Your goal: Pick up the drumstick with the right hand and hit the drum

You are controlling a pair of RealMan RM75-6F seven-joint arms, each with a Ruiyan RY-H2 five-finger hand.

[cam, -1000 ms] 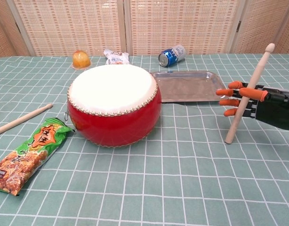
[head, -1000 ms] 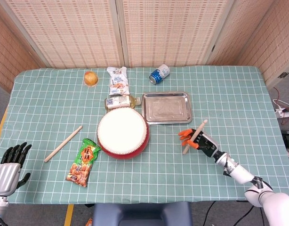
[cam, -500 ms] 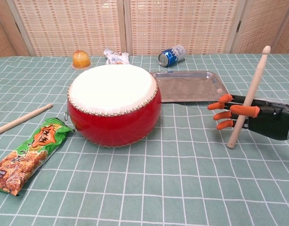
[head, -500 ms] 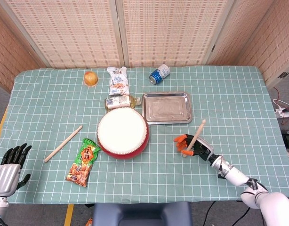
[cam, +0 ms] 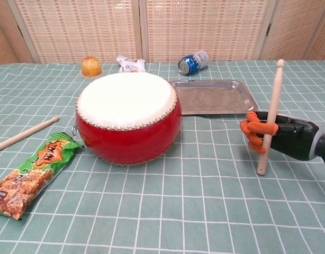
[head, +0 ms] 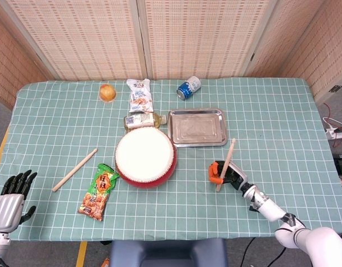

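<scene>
Right robot hand: fingers curled tight around a drumstick, approx. at its lower third. Stick stands near upright, tip end up, lower end at or just above the cloth; contact w/ cloth cannot be confirmed. Position: right of the drum, well apart from it, in front of the tray's right corner. In the head view the same robot hand and drumstick sit below-right of the tray.

Left robot hand: at the near left edge of the counter, head view only. Fingers extended and apart, nothing held.

Drum: red shell, white skin, standing flat at counter centre, skin facing up.

Containers:
- Metal tray: behind-right of the drum, just beside it. Nothing in it.
- Blue can: on its side, behind the tray, near the far edge.
- Small bottle: lying down, touching or just behind the drum (head view); contents not readable.

Other items:
- Second stick: lying on the cloth, left of the drum, apart from it.
- Green snack bag: flat, front-left of the drum.
- White snack packet: behind the bottle.
- Orange-coloured round item: far left-rear, type unclear.
</scene>
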